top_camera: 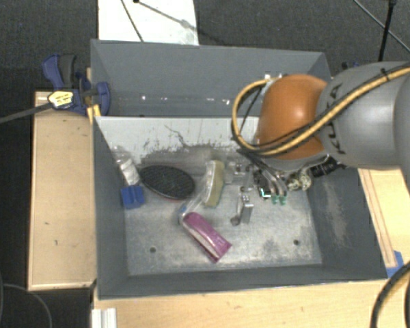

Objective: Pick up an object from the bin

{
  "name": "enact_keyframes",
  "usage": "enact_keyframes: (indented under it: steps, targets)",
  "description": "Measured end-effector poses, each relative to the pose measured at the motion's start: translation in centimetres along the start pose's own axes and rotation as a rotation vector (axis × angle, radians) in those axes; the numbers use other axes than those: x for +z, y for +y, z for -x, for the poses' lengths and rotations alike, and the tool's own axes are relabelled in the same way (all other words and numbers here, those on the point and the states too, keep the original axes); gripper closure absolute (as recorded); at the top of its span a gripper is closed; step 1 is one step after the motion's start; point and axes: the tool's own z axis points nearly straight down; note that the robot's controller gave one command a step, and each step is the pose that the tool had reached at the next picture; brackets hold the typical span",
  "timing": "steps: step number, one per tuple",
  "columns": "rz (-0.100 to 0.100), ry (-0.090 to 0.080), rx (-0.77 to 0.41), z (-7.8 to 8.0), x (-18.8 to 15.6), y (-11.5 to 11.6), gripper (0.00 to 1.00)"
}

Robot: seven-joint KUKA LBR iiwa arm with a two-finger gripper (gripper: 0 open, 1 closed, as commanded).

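Camera view: gripper (242,210) low over the bin (301,248) floor, near its middle.
Grip: cannot tell whether wide or narrow; nothing seen held.
Likely target: unclear; pale oval pad (214,181) just beside it, view-left; purple stick-shaped thing (206,235) near, below-left.
Progress: judged early, nothing lifted yet.
Beyond the pad: black oval brush (166,181), blue-and-white piece (130,185).
Obstacles: none evident.

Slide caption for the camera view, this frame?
Claw inside the grey bin, beside a purple bar and pale oblong piece; black oval brush farther left.
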Motion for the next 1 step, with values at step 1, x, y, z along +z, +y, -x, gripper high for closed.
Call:
enact_keyframes:
  steps: [1]
  targets:
    - [0.002,-0.021,-0.190,-0.43,5.32,9.41,0.00]
